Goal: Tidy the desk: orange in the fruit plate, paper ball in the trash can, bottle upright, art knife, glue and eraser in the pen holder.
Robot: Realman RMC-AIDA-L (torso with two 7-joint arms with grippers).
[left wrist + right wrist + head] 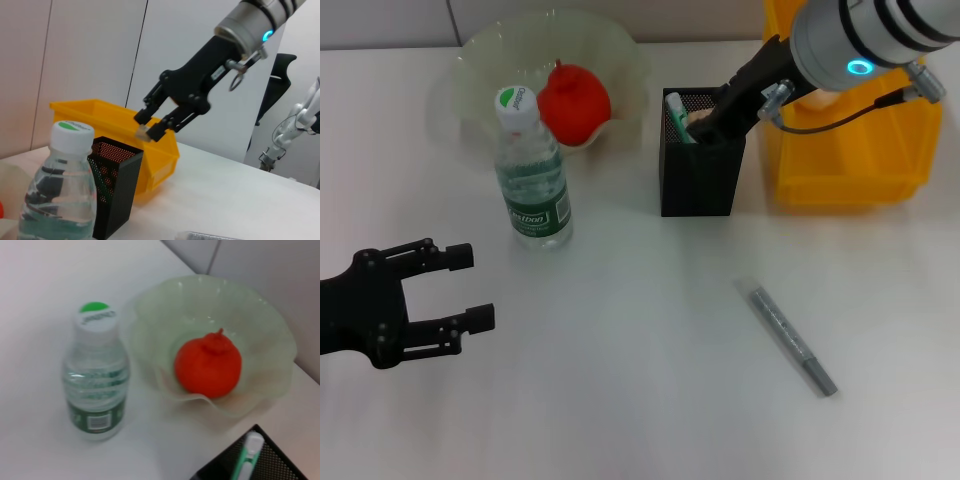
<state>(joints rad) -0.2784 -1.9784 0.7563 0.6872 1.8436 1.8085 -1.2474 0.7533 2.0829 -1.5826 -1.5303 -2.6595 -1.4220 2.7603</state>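
Right end effector (146, 125) sits directly above the pen holder (697, 160) mouth, fingers pinching a small pale eraser (143, 132); in the left wrist view it's just clear of the rim, not inside yet. Glue stick (678, 116) already in the holder, leaning at the left wall. Holder is a small gap away from the yellow bin (850, 150) on its right, open bench (620, 400) on its front and left. Left end effector (450, 290) at the front-left bench edge, fingers spread, holding nothing, well apart from everything. Bottle (530, 170) upright, just in front of the fruit plate (480, 60) rim; orange (573, 102) in the plate. Art knife (790, 338) lies diagonally on open bench, front-right of the holder, free room all round.
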